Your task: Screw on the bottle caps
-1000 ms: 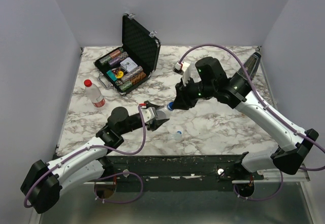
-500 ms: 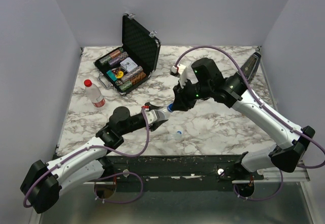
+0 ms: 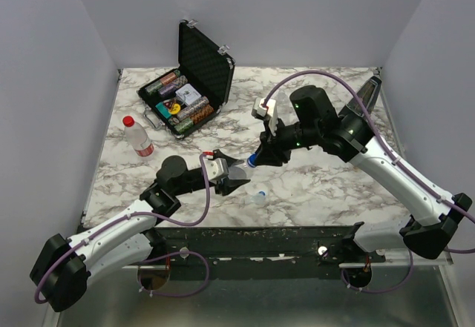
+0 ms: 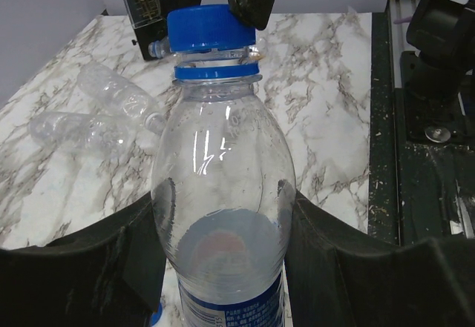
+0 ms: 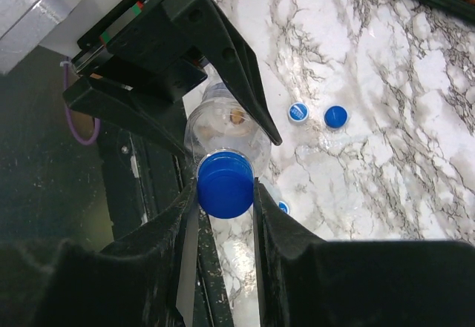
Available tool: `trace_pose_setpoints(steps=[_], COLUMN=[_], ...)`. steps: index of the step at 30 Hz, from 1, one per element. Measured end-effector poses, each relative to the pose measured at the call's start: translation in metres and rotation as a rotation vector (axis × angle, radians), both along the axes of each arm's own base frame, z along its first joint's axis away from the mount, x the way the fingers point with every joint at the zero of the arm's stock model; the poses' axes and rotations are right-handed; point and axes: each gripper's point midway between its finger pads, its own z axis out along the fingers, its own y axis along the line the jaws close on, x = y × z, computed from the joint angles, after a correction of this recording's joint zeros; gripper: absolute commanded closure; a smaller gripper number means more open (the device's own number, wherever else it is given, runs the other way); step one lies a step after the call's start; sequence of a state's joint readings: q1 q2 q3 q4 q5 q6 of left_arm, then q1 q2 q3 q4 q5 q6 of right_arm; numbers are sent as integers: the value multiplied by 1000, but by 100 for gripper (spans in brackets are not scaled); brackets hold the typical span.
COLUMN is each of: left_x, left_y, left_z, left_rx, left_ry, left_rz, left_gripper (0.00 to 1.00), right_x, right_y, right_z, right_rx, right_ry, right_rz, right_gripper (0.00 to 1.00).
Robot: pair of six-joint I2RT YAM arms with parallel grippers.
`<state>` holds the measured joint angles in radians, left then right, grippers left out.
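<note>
Near the case (image 3: 185, 93), the left gripper (image 4: 223, 219) hugs the bottle (image 4: 223, 141) round its middle. The right gripper (image 5: 225, 193) pinches its cap (image 5: 225, 182). The bottle looks light and squashy, so squeeze gently.

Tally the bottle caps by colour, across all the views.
Blue caps: 4, one in the right gripper, three loose on the table
Red caps: 1, on the bottle at far left
Total: 5
</note>
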<state>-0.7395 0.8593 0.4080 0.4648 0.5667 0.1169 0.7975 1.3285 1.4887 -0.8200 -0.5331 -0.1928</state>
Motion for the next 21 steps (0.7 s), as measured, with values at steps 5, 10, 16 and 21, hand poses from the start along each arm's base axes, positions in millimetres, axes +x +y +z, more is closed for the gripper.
trace_pose_setpoints(steps=[5,10,16,21], left_x=[-7,-11,-8,0], left_y=[-2,-3,-2,0], left_z=[-2,-4,-4,-6], left_rx=[-8,-15,-30,-37], left_ry=[31,56,68,67], left_rz=[-37,-59,-35,16], left_gripper=[100,100,100,100], right_x=[-5,-9,-7,1], right_y=[-1,-3,-2,1], right_z=[-2,-4,-4,-7], right_rx=[-6,-15,-16,-27], right_ry=[-12,-23,-25,2], right_rz=[48,87,79,25], right_gripper=[78,78,78,78])
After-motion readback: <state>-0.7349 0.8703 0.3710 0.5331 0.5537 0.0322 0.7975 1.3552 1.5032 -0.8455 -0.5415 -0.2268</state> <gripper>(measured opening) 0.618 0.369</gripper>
